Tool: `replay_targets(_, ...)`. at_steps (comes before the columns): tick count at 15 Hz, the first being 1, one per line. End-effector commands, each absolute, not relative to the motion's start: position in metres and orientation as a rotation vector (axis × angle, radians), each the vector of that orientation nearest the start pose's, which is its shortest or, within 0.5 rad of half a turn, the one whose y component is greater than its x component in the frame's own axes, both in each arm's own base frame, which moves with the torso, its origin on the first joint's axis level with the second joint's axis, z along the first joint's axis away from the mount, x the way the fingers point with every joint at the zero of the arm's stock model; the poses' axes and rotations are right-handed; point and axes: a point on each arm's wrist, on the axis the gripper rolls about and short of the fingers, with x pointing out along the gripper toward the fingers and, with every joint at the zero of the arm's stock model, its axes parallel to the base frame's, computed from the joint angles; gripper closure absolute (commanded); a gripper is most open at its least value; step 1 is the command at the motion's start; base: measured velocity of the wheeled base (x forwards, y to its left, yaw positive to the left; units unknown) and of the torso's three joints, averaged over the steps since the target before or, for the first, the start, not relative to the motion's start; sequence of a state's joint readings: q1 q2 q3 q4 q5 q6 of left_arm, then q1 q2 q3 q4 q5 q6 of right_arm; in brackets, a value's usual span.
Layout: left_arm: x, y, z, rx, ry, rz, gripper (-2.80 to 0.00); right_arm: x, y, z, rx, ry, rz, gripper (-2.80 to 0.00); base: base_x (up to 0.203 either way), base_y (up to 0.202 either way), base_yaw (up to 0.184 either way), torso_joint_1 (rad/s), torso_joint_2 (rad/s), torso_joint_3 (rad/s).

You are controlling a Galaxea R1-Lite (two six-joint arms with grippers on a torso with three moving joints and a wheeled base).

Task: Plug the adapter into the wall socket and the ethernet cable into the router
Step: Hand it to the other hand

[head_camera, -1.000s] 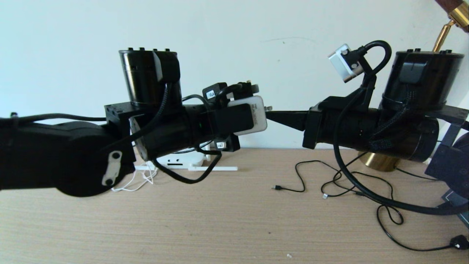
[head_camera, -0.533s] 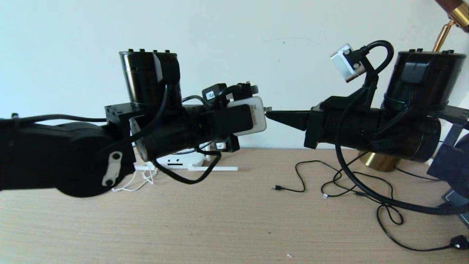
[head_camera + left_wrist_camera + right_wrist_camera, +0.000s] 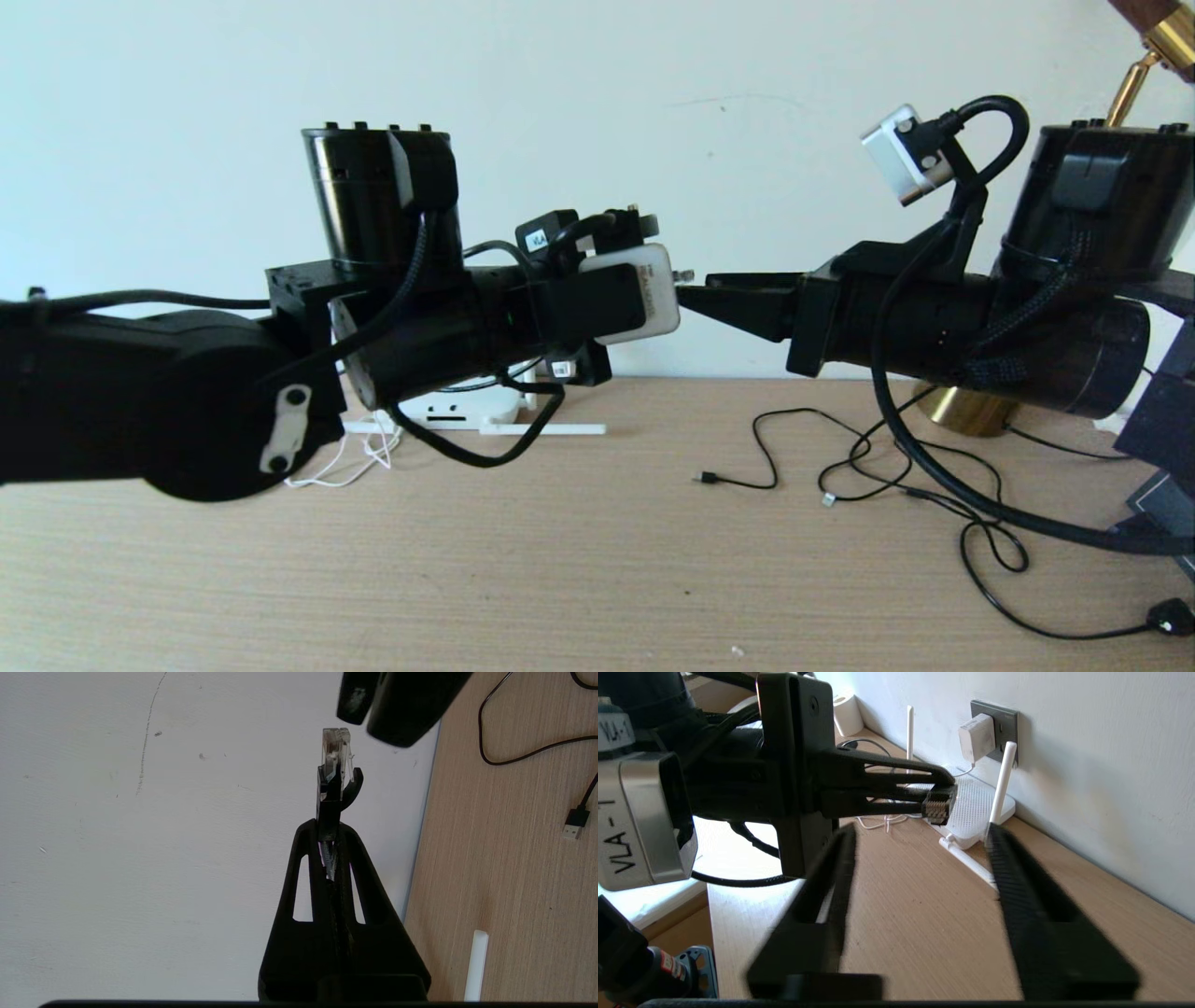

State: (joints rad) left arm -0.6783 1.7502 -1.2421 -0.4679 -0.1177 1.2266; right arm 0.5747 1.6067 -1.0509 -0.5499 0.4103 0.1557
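My left gripper is shut on the ethernet cable's plug, whose clear tip sticks out past the fingertips, held in the air above the table. Facing it, my right gripper is open, its fingers just short of the plug and not touching it. In the head view the right gripper sits just right of the plug tip. The white adapter is seated in the dark wall socket. Below it lies the router, partly hidden under the left arm.
One router antenna lies flat on the wooden table; others stand upright. A thin white cord trails left of the router. Loose black cables and a brass lamp base sit at the right. A white roll stands by the wall.
My right gripper has opened off the plug tip and drawn back a little to the right. The left gripper has stayed put, still holding the plug.
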Motion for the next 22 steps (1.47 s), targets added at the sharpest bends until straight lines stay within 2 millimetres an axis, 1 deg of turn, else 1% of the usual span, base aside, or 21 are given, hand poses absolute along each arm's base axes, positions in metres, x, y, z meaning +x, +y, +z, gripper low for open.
replay_targets(1,0.2665,-0.2193,0.2720,1.174,-0.459,-0.717,0.00,0.2475,0.1713,0.2729,0.144,0.074,0.987,-2.80,0.000,0.000,0.000,0.000,0.00,0.000)
replay_targets(5,0.2661,-0.2218,0.2708,1.174,-0.460,-0.724,0.00,0.2536,0.1752,0.2717,0.144,0.077,0.986,-2.80,0.000,0.000,0.000,0.000,0.00,0.000)
replay_targets(10,0.2664,-0.2220,0.2704,1.174,-0.459,-0.725,0.00,0.2558,0.1767,0.2693,0.144,0.086,0.985,-2.80,0.000,0.000,0.000,0.000,0.00,0.000)
replay_targets(11,0.2663,-0.2220,0.2706,1.174,-0.460,-0.725,0.00,0.2556,0.1770,0.2693,0.144,0.086,0.987,0.00,0.000,0.000,0.000,0.000,0.00,0.000)
replay_targets(22,0.2668,-0.2244,0.2683,1.176,-0.461,-0.729,0.00,0.2554,0.1769,0.2709,0.149,0.059,0.987,0.00,0.000,0.000,0.000,0.000,0.00,0.000)
